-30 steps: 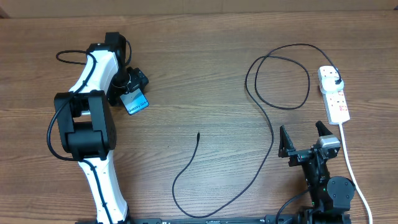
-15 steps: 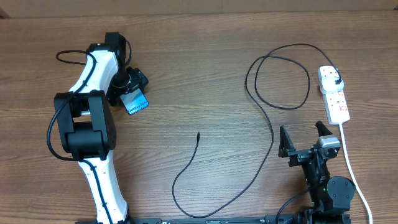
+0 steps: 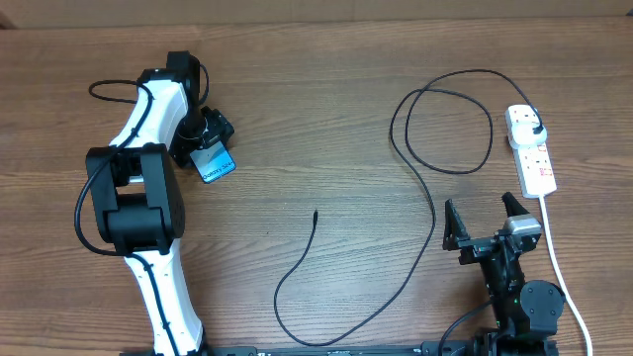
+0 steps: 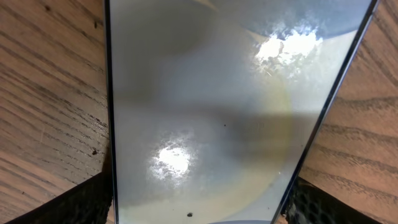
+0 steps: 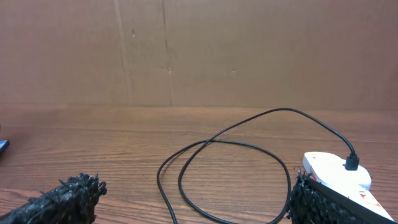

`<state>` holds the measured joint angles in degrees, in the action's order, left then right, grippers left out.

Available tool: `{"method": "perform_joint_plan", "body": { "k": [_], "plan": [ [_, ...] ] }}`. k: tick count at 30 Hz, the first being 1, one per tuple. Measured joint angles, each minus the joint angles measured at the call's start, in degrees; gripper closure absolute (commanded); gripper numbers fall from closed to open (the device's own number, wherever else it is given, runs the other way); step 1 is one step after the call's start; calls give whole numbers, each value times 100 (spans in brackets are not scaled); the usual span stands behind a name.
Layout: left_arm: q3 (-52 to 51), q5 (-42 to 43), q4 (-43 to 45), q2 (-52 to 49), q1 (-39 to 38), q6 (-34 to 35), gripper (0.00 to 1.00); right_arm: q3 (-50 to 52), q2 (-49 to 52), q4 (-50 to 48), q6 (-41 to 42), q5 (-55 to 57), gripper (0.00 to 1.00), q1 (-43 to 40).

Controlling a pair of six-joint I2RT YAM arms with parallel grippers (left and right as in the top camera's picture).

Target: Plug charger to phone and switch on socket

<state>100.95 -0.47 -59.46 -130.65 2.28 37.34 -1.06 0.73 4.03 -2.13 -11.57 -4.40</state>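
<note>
Brown wooden tabletop (image 3: pixel 316 89), no clutter.

Overhead: the phone (image 3: pixel 215 164) lies at far left, under the tip of the left arm (image 3: pixel 148 188). The charger (image 3: pixel 432 222) runs from its free tip (image 3: pixel 315 214) at mid-table, through a low bend and a wide loop, to its plug (image 3: pixel 535 128), seated in the socket (image 3: pixel 534 158) at far right. The right fingers (image 3: pixel 453 225) are spread and empty, near the cable's middle and well apart from the tip. Switch position is too small to read.

Left wrist: the glossy screen fills the middle of the frame. The left fingers (image 4: pixel 84 202) meet both long edges, so they appear to pinch the phone. This contact is hidden from above. Which end carries the port cannot be told.

Right wrist: a plain brown wall stands behind, with the loop and the socket with its plug low at right. The tip is out of frame.

Judgement: the step in hand is securing the phone. Hold it level and firm, with the port end clear and facing the tip. The right fingers should take the cable just behind the tip, in line with the port.
</note>
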Motion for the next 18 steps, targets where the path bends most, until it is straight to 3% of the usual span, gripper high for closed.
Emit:
{"method": "perform_joint_plan", "body": {
  "k": [18],
  "plan": [
    [0,-11,-4,0,0,0,19,0,0,2,-2,-2,0,0]
  ]
}}
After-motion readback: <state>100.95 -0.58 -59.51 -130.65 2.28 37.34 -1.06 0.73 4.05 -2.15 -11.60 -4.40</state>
